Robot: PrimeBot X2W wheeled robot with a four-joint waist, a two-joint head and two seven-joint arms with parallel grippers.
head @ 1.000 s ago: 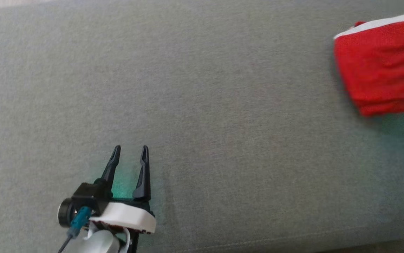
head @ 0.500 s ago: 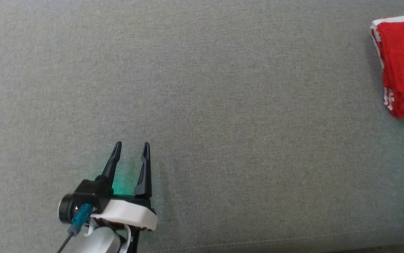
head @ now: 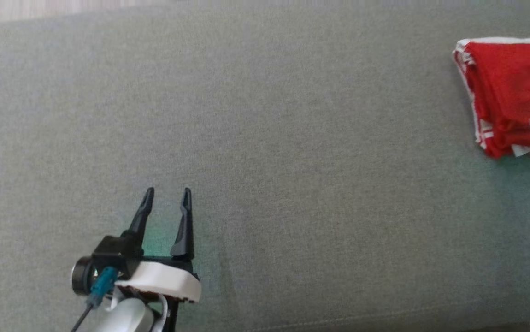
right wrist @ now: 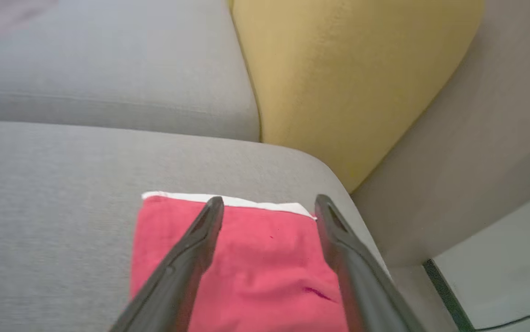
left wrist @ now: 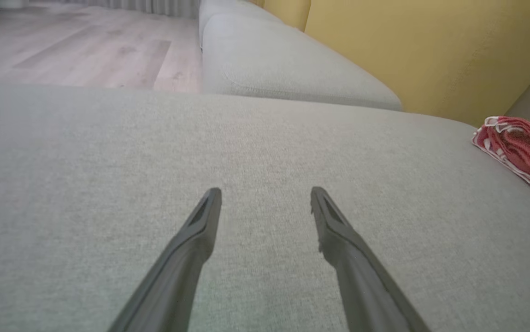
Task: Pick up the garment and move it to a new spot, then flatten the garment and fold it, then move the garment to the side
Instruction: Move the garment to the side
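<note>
Two grippers are reported. My left gripper (head: 167,191) sits at 7 o'clock in the head view, fingers spread and empty, over the grey sofa cushion (head: 292,138). The folded red garment (head: 500,92) lies at 2 o'clock, near the cushion's right edge. My right gripper (right wrist: 267,200) hangs over it, fingers spread; contact with the cloth cannot be confirmed.

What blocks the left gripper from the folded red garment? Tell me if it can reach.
Probably not easily. The grey cushion between them leaves the way free, but the garment lies far right of the open left gripper, with the open right gripper above it.
</note>
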